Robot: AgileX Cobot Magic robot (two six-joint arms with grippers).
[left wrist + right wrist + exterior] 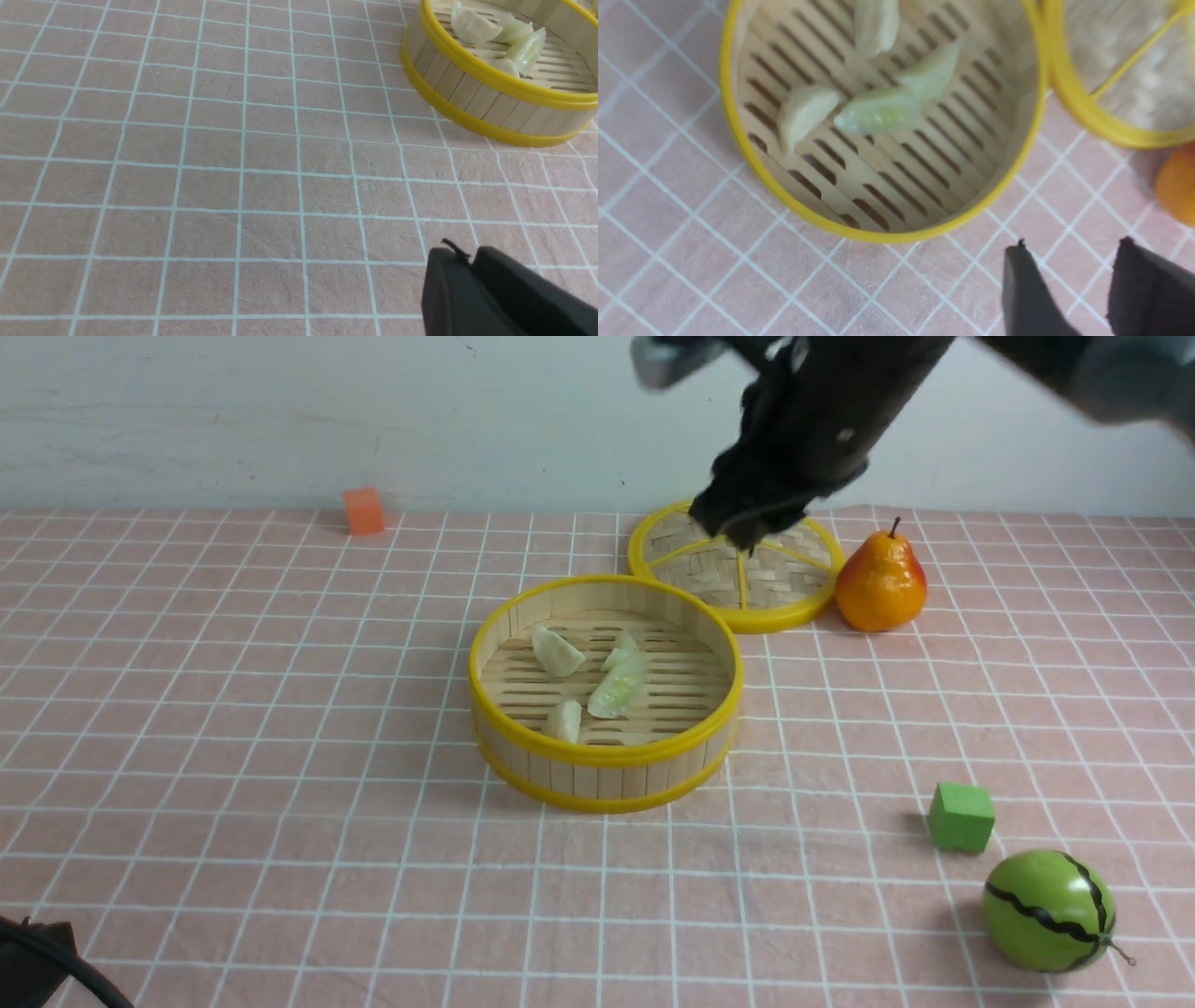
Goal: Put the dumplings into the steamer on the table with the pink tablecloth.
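Since all four dumplings [616,691] lie inside the steamer [607,753], none need moving | right claw [1073,245] spread, empty | left claw [467,256] pinched together, empty | soft, light, slippery-looking; pinch gently across plump middle

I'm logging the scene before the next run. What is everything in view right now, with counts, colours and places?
dumplings: four, pale cream to light green, inside the steamer
steamer: one, bamboo with yellow rims, centre
lid: one, woven with yellow rim and spokes, lying flat behind the steamer, to the right
pear: one, orange-yellow, right of the lid
orange cube: one, orange, far left by the wall
green cube: one, green, near right
striped ball: one, green with black wavy stripes, nearer than the green cube
tablecloth: one, pink with white grid, under everything
left tool: one, black, shut, over bare cloth
right tool: one, black, open, empty, raised near the lid
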